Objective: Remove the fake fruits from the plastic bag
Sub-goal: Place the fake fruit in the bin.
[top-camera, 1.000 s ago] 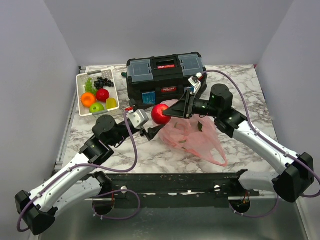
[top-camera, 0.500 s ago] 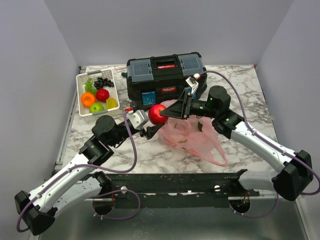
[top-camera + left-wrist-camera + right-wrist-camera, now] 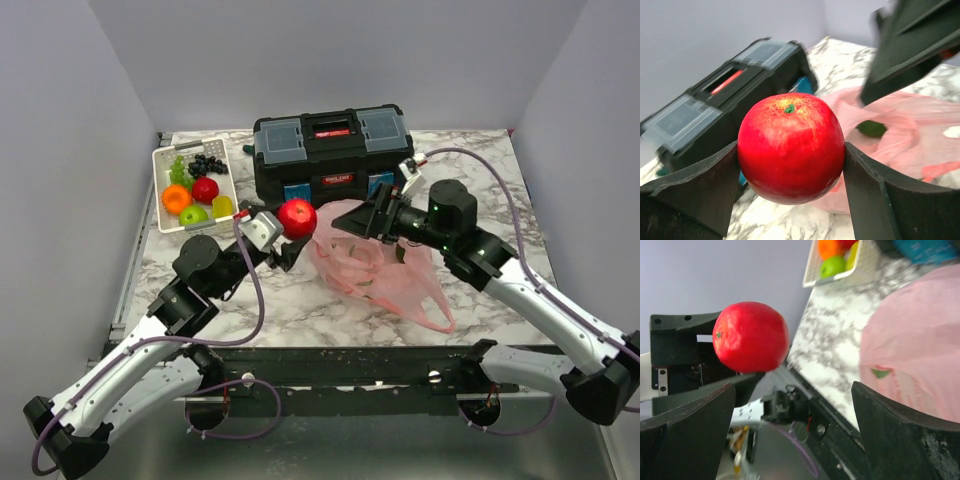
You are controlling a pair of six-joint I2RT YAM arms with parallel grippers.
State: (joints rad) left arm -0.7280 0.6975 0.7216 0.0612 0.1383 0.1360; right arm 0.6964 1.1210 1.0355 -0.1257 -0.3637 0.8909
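My left gripper (image 3: pixel 296 222) is shut on a glossy red apple (image 3: pixel 297 216) and holds it above the table, just left of the pink plastic bag (image 3: pixel 385 268). In the left wrist view the apple (image 3: pixel 791 147) sits squeezed between both fingers, with the bag (image 3: pixel 920 130) behind it and a green fruit (image 3: pixel 871 128) showing inside. My right gripper (image 3: pixel 362 219) is open and empty over the bag's left part, a little right of the apple. The right wrist view shows the apple (image 3: pixel 750 336) apart from my right fingers, and the bag (image 3: pixel 920 350) below.
A black toolbox (image 3: pixel 330 152) stands right behind the bag. A white slotted basket (image 3: pixel 158 190) at the back left holds an orange, a red apple, a green apple, a lemon and grapes. Walls close in the left, back and right.
The apple has passed from my right gripper to my left one. My left gripper has shifted left with it. My right gripper has opened and drawn back to the right.
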